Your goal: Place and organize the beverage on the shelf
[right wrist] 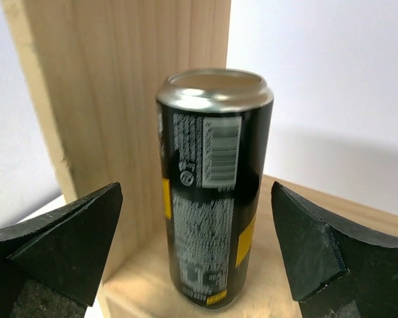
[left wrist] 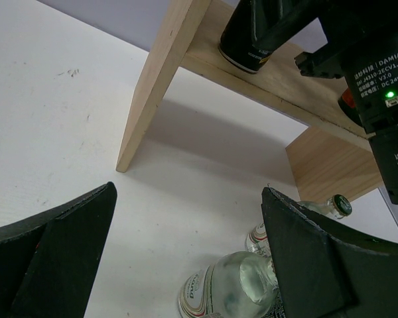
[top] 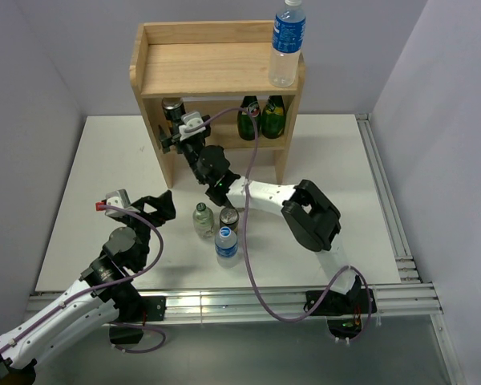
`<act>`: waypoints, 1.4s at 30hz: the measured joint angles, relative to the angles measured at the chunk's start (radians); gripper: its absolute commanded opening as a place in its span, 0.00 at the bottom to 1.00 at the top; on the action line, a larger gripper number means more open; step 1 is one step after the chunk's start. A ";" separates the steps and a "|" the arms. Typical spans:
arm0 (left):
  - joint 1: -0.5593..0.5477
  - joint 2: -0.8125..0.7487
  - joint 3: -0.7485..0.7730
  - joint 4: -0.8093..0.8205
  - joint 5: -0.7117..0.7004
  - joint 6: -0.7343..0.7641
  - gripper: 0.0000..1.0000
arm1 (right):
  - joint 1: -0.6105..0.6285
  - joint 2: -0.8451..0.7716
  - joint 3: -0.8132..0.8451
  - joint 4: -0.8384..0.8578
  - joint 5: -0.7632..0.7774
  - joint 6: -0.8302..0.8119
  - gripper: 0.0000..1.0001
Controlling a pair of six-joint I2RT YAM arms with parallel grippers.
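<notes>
The light wood shelf (top: pixel 216 60) stands at the back. A water bottle (top: pixel 287 40) stands on its top right corner. Two dark green bottles (top: pixel 260 118) stand at the right of the lower tier. A dark can (top: pixel 172 111) with a silver top stands at the left of that tier, against the side panel (right wrist: pixel 113 99). My right gripper (top: pixel 182 132) is open, with a jaw either side of this can (right wrist: pixel 215 192) and not touching it. On the table stand a clear green-capped bottle (top: pixel 203 220), a second can (top: pixel 228 217) and a second water bottle (top: pixel 226 244). My left gripper (top: pixel 132 204) is open and empty to their left.
In the left wrist view a clear bottle (left wrist: pixel 242 288) and a green cap (left wrist: pixel 341 205) show at the lower right, partly behind one finger (left wrist: pixel 312 265). The right arm (top: pixel 305 212) reaches across the table towards the shelf. An aluminium rail (top: pixel 385 200) edges the table's right side.
</notes>
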 measured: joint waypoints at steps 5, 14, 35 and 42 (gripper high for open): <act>0.000 0.002 0.000 0.000 0.000 0.000 0.98 | 0.014 -0.042 -0.056 0.000 0.003 -0.008 1.00; 0.000 0.002 0.000 0.000 0.000 0.000 0.98 | 0.050 -0.142 -0.130 0.019 0.028 -0.032 1.00; 0.000 0.023 0.002 -0.020 0.038 -0.001 0.99 | 0.358 -0.679 -0.567 0.159 0.255 -0.211 1.00; -0.012 0.062 0.097 -0.148 0.247 -0.054 0.99 | 0.513 -0.941 -0.723 0.161 0.415 -0.256 1.00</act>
